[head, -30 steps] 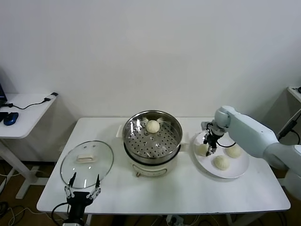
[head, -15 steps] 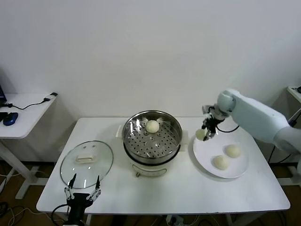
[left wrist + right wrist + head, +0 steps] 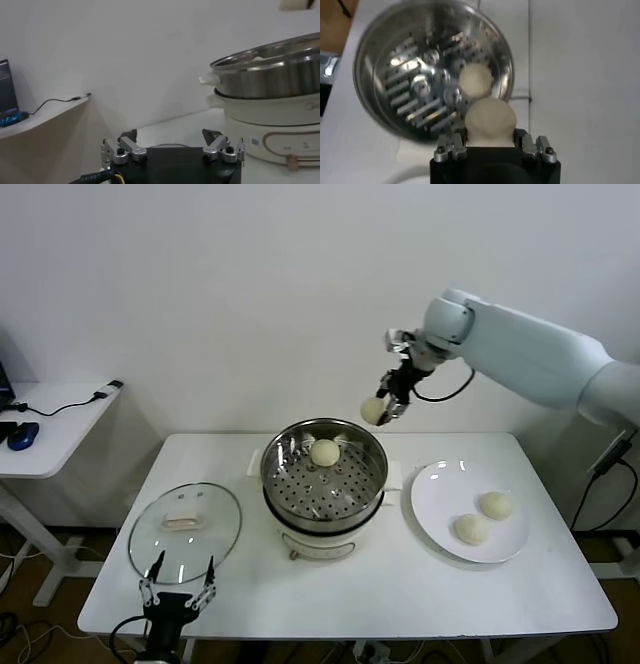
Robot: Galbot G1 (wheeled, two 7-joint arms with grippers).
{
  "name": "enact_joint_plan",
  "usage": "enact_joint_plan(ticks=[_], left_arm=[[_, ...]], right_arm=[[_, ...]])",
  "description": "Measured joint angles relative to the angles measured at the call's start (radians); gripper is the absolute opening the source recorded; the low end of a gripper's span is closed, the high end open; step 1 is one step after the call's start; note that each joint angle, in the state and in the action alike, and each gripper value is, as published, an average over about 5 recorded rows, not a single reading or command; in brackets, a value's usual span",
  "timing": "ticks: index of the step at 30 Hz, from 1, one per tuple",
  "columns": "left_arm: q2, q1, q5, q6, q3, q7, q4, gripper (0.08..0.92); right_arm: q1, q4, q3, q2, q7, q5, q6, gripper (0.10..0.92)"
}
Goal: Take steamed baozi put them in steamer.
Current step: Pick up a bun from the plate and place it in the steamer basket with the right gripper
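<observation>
Above the far right rim of the round shiny stainless-steel steamer (image 3: 323, 477), the right gripper (image 3: 383, 410) grips a small cream-white baozi (image 3: 373, 410).
One bun (image 3: 324, 452) already sits on the perforated tray; two (image 3: 483, 517) wait on the flat white plate (image 3: 435, 489) at right. The left gripper (image 3: 177, 592) idles open near the worktop's (image 3: 380, 589) front-left edge.

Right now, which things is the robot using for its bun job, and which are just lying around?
For the job:
- held bun in the right gripper
- bun in the steamer
- two buns on the plate
- steamer
- plate

Just lying around:
- glass lid
- left gripper, open, waiting by the lid
- side desk
</observation>
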Motion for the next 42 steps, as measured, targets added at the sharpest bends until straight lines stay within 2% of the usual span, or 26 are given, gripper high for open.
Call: enact_joint_plan(ticks=[11, 28, 31, 38, 42], left_arm=[[0.007, 0.013, 0.006, -0.003, -0.003, -0.007, -0.001, 0.823], [0.002, 0.028, -0.004, -0.005, -0.002, -0.015, -0.011, 0.823], [0.004, 0.030, -0.008, -0.006, -0.003, -0.016, -0.010, 0.823], [0.006, 0.030, -0.010, -0.007, -0.002, -0.016, -0.009, 0.823], [0.006, 0.029, -0.010, -0.007, -0.001, -0.016, -0.009, 0.823]], right_arm=[[-0.028, 0.013, -0.068, 0.159, 0.077, 0.090, -0.059, 0.602], [-0.139, -0.057, -0.130, 0.316, 0.115, 0.079, -0.084, 0.604], [-0.147, -0.067, -0.134, 0.327, 0.117, 0.072, -0.085, 0.628], [-0.156, -0.070, -0.135, 0.333, 0.120, 0.059, -0.089, 0.797], [-0.153, -0.063, -0.129, 0.328, 0.120, 0.055, -0.089, 0.821]])
